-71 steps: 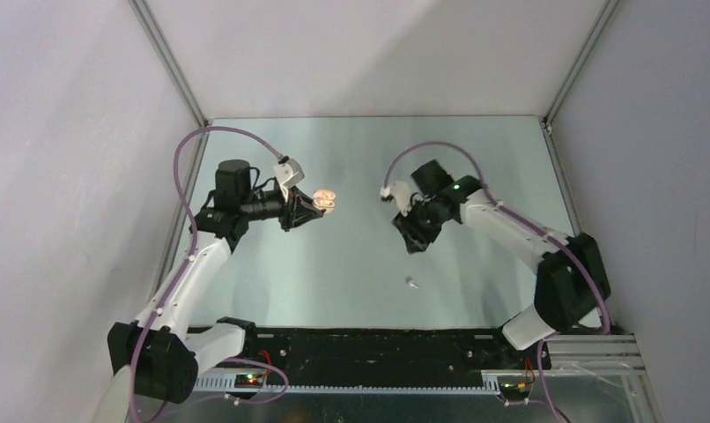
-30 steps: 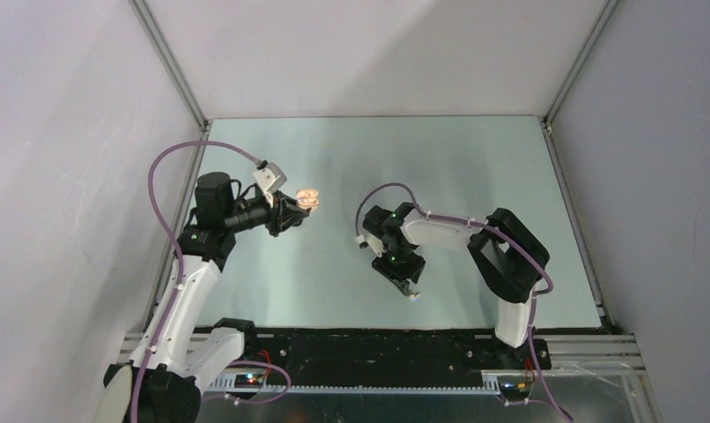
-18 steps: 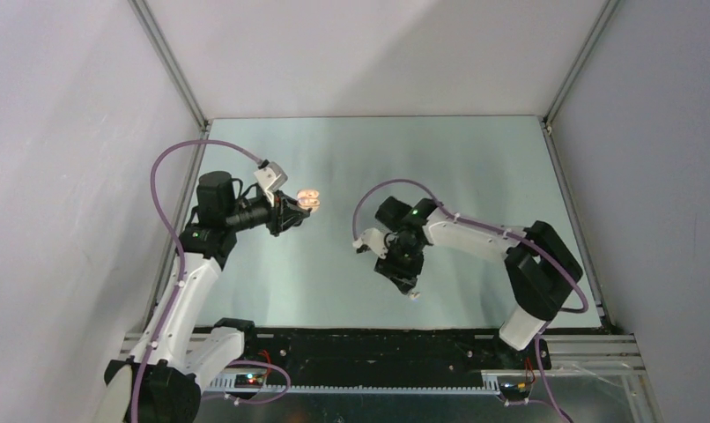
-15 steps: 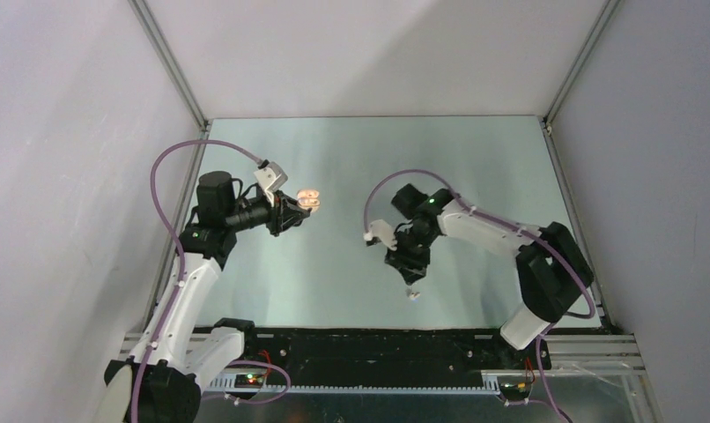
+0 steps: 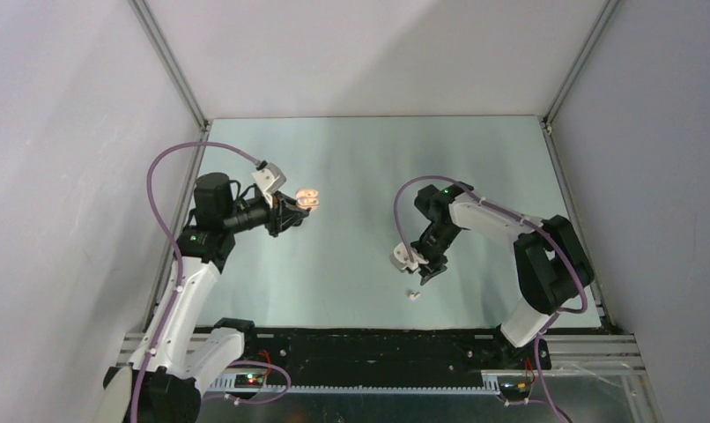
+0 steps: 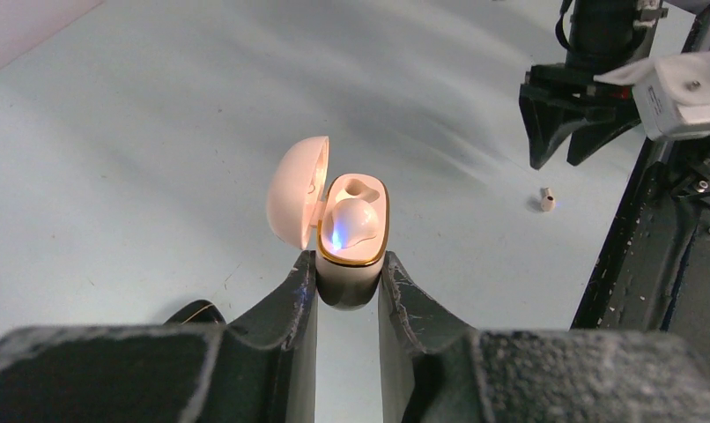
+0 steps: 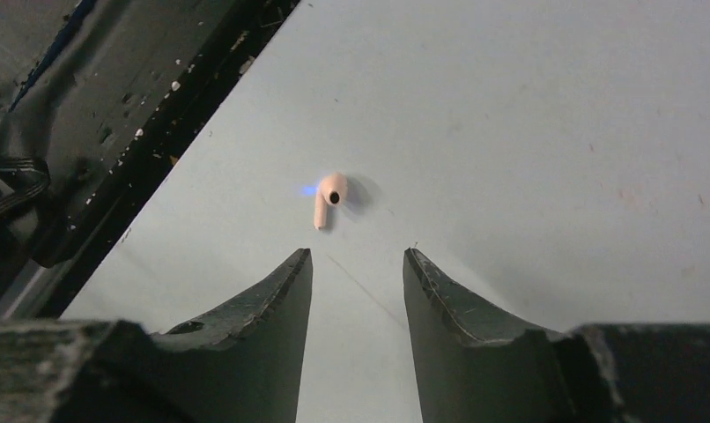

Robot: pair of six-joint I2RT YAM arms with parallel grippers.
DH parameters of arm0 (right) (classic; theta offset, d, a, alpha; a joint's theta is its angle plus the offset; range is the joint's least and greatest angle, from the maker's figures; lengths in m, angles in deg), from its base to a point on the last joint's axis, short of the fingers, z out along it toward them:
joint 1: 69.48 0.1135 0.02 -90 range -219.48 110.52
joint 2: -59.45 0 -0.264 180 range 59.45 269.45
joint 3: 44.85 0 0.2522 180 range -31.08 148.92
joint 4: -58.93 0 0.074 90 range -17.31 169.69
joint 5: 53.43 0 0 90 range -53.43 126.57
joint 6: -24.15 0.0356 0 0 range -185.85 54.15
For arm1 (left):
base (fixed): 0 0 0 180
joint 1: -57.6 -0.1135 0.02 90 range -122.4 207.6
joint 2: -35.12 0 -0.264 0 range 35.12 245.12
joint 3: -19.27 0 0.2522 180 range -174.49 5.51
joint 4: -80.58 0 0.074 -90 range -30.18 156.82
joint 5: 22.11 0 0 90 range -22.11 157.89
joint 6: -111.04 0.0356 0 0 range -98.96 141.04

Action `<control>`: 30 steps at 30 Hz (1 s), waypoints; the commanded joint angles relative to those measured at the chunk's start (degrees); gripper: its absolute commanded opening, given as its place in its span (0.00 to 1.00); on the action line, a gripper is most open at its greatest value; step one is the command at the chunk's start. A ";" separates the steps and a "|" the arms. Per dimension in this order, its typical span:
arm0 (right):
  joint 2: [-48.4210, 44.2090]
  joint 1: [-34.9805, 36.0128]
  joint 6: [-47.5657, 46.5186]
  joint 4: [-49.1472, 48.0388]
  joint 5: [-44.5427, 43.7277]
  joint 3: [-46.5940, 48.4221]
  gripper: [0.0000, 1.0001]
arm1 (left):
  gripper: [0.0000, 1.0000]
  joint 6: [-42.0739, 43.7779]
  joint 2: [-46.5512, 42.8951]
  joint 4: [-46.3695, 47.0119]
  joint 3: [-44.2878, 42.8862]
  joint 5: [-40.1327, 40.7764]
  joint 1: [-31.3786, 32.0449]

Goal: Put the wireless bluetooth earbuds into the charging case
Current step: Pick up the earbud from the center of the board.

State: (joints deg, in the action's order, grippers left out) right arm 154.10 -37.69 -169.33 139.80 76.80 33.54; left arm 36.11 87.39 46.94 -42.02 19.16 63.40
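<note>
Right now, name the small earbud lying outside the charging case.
The loose pink-beige earbud on the table by the right gripper; the other sits in the cream case.

The charging case is smooth, glossy cream plastic with a shiny gold-coloured rim. The loose earbud is smooth pale plastic with a soft sheen. The counter is pale and matt, finely scratched and speckled. The left hand and right hand look like matt black plastic, rough and scuffed pale along the edges. The cable has a smooth purple sheath.
</note>
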 commanded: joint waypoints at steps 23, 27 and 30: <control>12.17 6.34 -19.88 6.82 -3.37 3.77 0.38 | 0.00 0.42 -2.39 0.79 1.28 -0.95 -3.33; 13.20 6.94 -18.59 6.76 -3.00 4.67 0.38 | 0.00 0.37 -2.60 0.74 1.61 -1.10 -3.45; 14.18 7.35 -17.65 6.72 -2.80 5.39 0.37 | 0.00 0.35 -2.69 0.69 1.81 -1.27 -3.51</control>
State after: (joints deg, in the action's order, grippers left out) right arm 167.04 -31.00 -184.26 145.05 73.28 36.68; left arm 36.11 85.84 46.70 -40.90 19.20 60.51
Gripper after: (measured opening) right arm 0.380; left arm 0.266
